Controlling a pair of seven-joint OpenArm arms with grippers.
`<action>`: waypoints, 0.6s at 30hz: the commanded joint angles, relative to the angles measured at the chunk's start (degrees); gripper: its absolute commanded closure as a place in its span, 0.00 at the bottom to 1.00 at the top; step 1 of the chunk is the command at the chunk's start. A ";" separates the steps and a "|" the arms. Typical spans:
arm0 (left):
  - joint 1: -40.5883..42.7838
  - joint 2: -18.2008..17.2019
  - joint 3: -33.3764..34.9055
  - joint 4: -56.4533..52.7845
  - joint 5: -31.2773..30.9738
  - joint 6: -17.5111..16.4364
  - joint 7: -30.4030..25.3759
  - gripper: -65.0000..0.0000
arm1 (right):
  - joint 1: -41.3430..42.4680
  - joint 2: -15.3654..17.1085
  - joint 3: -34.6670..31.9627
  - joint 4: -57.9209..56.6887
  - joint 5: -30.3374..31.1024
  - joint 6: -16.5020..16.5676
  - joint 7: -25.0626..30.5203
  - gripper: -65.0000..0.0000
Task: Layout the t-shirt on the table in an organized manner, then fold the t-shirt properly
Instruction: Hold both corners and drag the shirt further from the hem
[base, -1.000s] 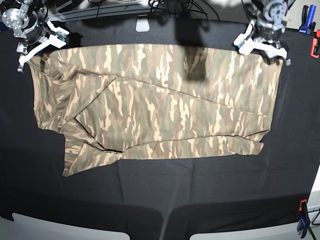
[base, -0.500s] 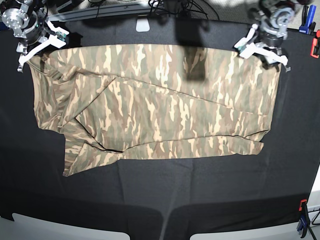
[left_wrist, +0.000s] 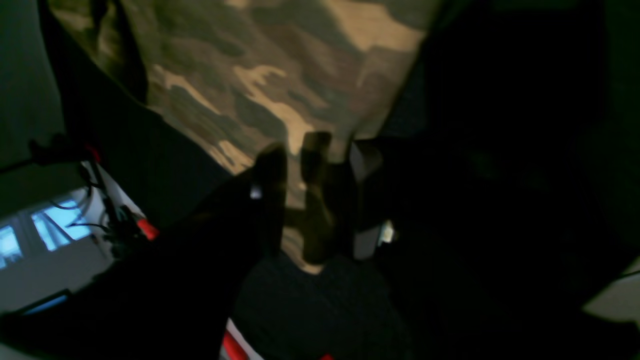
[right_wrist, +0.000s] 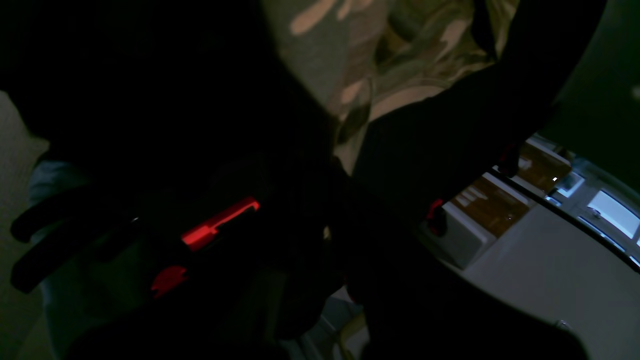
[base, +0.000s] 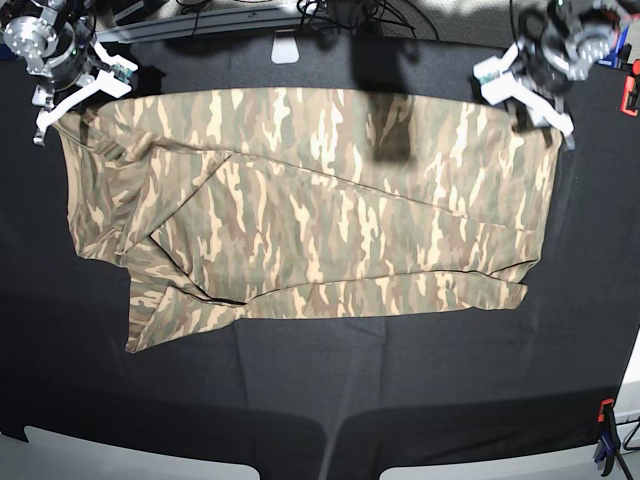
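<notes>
The camouflage t-shirt (base: 310, 210) lies spread out on the black table (base: 400, 380), with a sleeve folded in at its lower left. My left gripper (base: 527, 98) hovers at the shirt's far right corner, its white fingers apart and the shirt's corner between them. In the left wrist view, shirt cloth (left_wrist: 260, 75) shows through the gap of the open left gripper (left_wrist: 312, 165). My right gripper (base: 60, 112) sits at the far left corner. In the right wrist view, its dark fingers are shut (right_wrist: 345, 160) on a pinch of the t-shirt (right_wrist: 400, 55).
Red (base: 630, 95) and blue (base: 610, 45) clamps stand at the table's far right edge, and another clamp (base: 605, 430) at the near right. A white block (base: 286, 48) and cables lie along the back edge. Black cloth surrounds the shirt in front.
My left gripper has turned a little, still at the shirt's far right corner. The right gripper and the shirt have stayed put.
</notes>
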 joint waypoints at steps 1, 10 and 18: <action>-0.31 -0.85 -0.33 0.17 0.17 0.74 -0.04 0.72 | -0.13 1.03 0.61 0.72 -0.87 -0.68 -0.92 1.00; -0.52 -0.87 -0.31 -1.01 -0.35 -3.06 -0.04 0.72 | -0.13 1.03 0.61 0.72 -0.87 -0.68 -1.09 1.00; 1.09 -1.51 -0.31 -0.98 2.10 -9.90 2.91 0.72 | -0.13 1.03 0.61 0.72 -0.87 -0.70 -1.27 1.00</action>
